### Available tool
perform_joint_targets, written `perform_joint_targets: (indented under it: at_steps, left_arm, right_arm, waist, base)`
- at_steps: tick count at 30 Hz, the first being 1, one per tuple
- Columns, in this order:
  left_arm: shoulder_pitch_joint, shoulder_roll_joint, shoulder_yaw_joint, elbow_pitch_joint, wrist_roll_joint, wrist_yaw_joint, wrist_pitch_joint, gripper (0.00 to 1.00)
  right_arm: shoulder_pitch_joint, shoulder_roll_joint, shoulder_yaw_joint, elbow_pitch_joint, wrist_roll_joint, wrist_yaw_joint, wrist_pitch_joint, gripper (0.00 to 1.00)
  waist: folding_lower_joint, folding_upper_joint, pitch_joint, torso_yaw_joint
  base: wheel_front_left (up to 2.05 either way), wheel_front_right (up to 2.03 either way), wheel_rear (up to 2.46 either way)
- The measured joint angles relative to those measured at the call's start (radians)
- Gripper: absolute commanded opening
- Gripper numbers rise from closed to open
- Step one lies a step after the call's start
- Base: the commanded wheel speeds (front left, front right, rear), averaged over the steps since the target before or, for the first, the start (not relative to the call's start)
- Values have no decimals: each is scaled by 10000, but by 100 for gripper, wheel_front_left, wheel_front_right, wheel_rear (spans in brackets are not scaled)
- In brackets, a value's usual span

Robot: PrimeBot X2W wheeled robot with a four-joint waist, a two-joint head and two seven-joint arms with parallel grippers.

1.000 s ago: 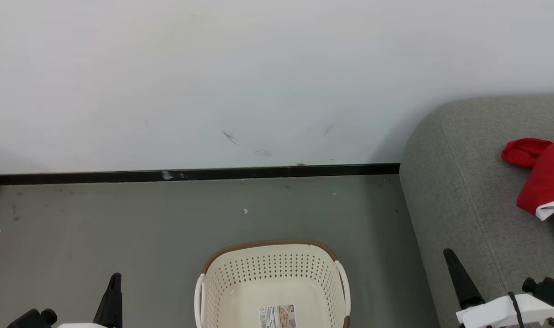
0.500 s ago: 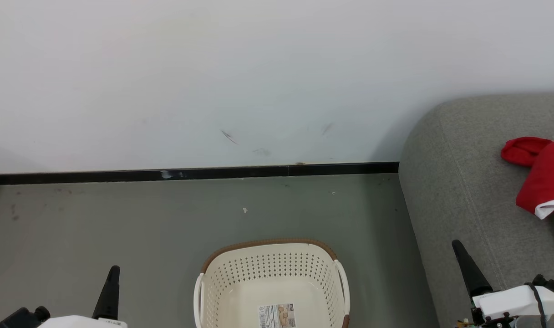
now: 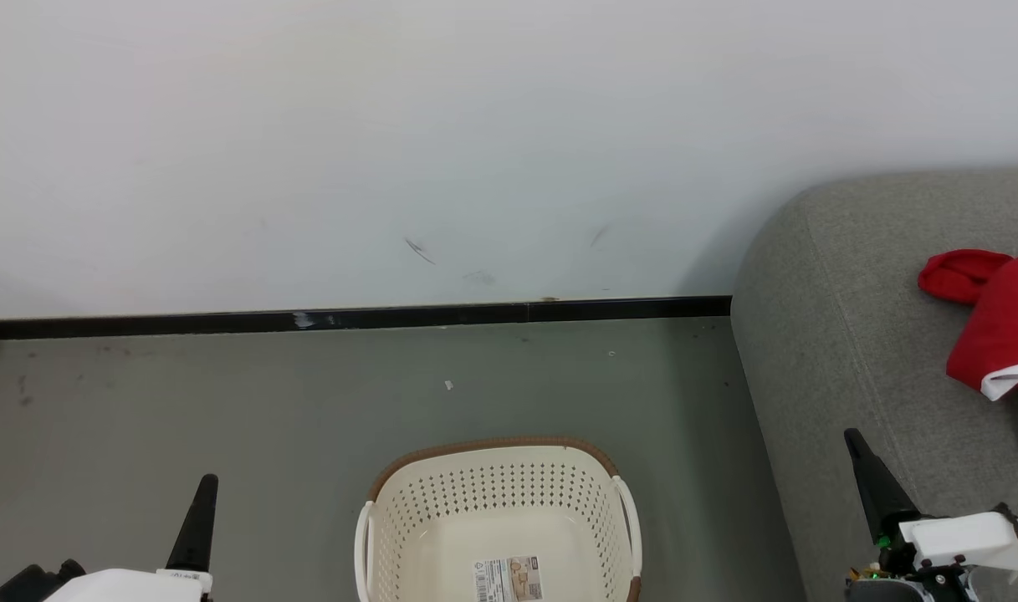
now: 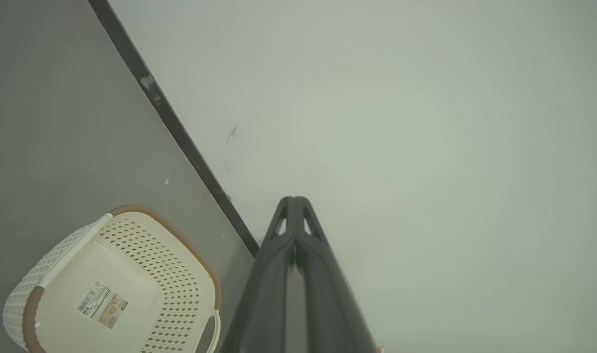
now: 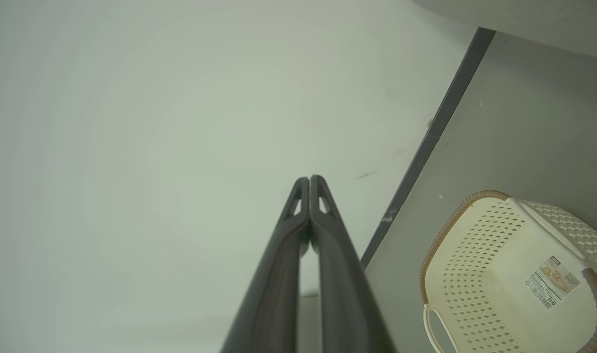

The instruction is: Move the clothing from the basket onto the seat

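The cream basket [image 3: 496,502] stands on the grey floor at the bottom centre, with only a barcode sticker on its base; it also appears as the basket [image 4: 131,274] and the basket [image 5: 504,264] in the wrist views. Red clothing [image 3: 989,322] with white edging lies on the grey seat [image 3: 843,351] at the right edge. My left gripper [image 3: 206,493] rises at the lower left, shut and holding nothing, left of the basket. My right gripper [image 3: 860,451] is shut and bare at the lower right, in front of the seat's corner. Both wrist views show the tips pressed together: left gripper [image 4: 294,202], right gripper [image 5: 309,181].
A white wall with a black skirting strip [image 3: 350,318] runs across behind the basket. Grey floor [image 3: 224,401] stretches to the left of the basket and between it and the wall. The seat's rounded corner stands close to the basket's right side.
The left gripper has risen a little and shifted left. The right gripper has moved right and slightly further up the picture. Basket and clothing lie as before.
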Motion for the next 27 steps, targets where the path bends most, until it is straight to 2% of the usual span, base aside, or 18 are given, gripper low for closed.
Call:
perform_joint_targets:
  at_steps: [15,27]
  left_arm:
    - [-425,-151,355,416,-1933,-499,407,0]
    - [-540,-173,378,531,-1983,-516,435,0]
  right_arm:
    - [-341,-186,-67,155,2349,2,320,0]
    - [-481,-201,-69,253,2387,0,322,0]
  waist:
    - [-1,0,15,-30]
    - [-2,0,12,-31]
  base:
    - [0,0,0]
    - [0,0,0]
